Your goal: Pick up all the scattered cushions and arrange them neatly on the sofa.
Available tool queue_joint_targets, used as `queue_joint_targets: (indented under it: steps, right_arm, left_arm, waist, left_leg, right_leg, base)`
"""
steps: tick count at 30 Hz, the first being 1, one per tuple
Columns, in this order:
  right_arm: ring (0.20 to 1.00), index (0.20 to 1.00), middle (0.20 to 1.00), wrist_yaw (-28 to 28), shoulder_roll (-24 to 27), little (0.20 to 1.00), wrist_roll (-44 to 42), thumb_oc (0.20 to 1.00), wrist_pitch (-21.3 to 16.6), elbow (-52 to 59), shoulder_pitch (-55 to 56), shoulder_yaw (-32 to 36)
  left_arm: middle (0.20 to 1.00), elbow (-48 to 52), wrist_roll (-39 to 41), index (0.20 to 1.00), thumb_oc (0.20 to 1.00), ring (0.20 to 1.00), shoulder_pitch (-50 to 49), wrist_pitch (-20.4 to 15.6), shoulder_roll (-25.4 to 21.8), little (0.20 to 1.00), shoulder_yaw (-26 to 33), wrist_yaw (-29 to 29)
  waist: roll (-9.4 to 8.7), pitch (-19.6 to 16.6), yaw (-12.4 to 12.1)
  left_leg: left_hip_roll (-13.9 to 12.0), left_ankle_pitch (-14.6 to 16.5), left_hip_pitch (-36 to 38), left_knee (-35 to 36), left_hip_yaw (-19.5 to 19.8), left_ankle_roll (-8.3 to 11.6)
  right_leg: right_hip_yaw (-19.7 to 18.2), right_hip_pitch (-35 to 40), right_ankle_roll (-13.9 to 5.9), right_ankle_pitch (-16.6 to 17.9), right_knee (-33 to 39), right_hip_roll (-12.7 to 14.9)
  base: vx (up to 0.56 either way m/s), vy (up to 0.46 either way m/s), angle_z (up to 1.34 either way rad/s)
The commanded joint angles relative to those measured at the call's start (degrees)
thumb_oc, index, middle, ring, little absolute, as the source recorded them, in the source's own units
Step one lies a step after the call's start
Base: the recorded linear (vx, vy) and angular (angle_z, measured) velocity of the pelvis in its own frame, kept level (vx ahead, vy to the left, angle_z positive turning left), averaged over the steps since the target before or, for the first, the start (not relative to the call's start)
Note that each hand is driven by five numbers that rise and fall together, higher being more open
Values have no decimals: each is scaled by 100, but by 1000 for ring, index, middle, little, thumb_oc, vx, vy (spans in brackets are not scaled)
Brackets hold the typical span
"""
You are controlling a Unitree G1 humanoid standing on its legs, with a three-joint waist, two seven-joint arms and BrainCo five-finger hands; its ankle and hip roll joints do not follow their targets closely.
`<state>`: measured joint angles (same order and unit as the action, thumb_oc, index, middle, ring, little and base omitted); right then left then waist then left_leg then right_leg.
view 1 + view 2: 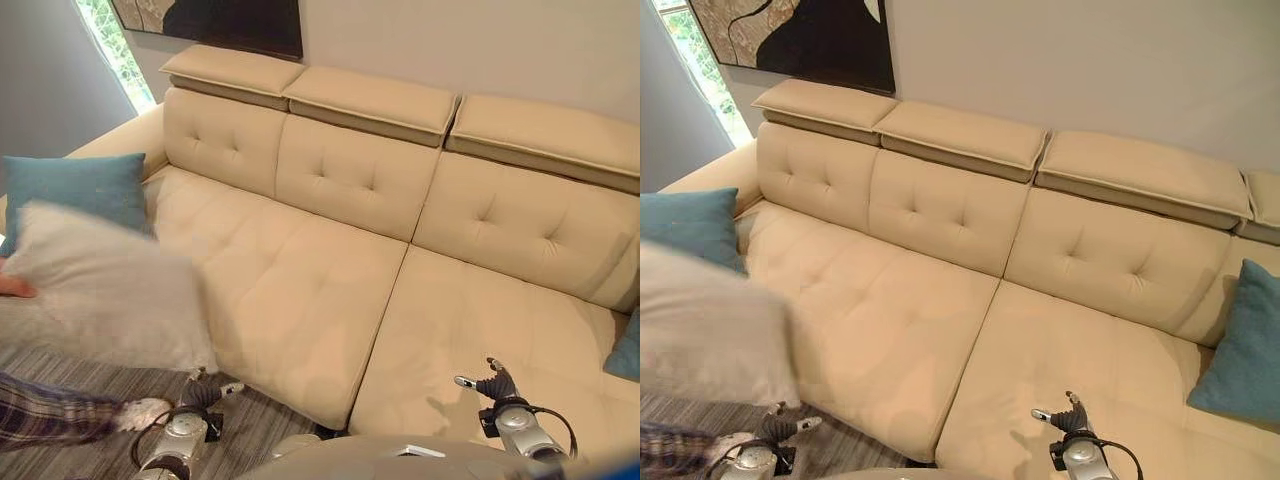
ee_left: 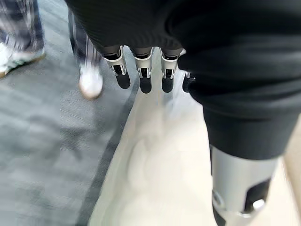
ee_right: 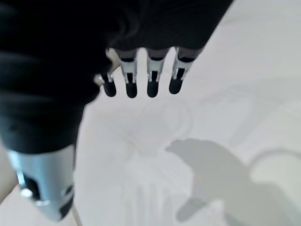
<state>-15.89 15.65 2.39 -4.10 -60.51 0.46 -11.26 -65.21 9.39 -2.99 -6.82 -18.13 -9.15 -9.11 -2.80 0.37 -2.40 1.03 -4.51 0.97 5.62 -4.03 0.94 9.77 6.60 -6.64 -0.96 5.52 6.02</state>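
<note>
Cream sofa (image 1: 330, 290) lying in front of both hands | left hand (image 1: 205, 392) hanging empty, fingers straight | right hand (image 1: 492, 383) likewise | pale cushion (image 1: 105, 290) blurring beside left hand | teal cushions (image 1: 75, 190) sitting beyond

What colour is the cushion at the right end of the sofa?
Teal blue. The cushion shows best in the right eye view, leaning at the sofa's right end.

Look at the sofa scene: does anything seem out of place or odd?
Yes. A white cushion is in mid-air off the sofa's left end, held by a person's hand, rather than lying on a seat. Both robot hands are empty.
</note>
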Motion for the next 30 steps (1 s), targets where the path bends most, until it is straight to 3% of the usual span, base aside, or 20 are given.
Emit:
queue_joint_targets:
  steps: [1, 30]
  right_arm:
    - [1000, 1000, 1000, -21, -10, 1000, -86, 1000, -104, -50, -312, -53]
    - [1000, 1000, 1000, 92, -117, 1000, -81, 1000, 51, -1009, -221, -89]
  left_arm:
    - [1000, -418, -166, 1000, 1000, 1000, 201, -6, 491, 1000, -100, 115]
    - [1000, -648, -387, 1000, 1000, 1000, 282, 53, 499, 1000, -191, 176]
  waist:
    - [15, 198, -30]
    - [-5, 133, -1]
  left_leg:
    - [-119, 576, 208, -62, 163, 197]
    - [-99, 636, 265, -62, 184, 181]
  right_leg:
    - [247, -368, -309, 305, -52, -77]
    - [337, -312, -330, 280, -52, -9]
  base:
    - [0, 0, 0]
    - [-1, 0, 2]
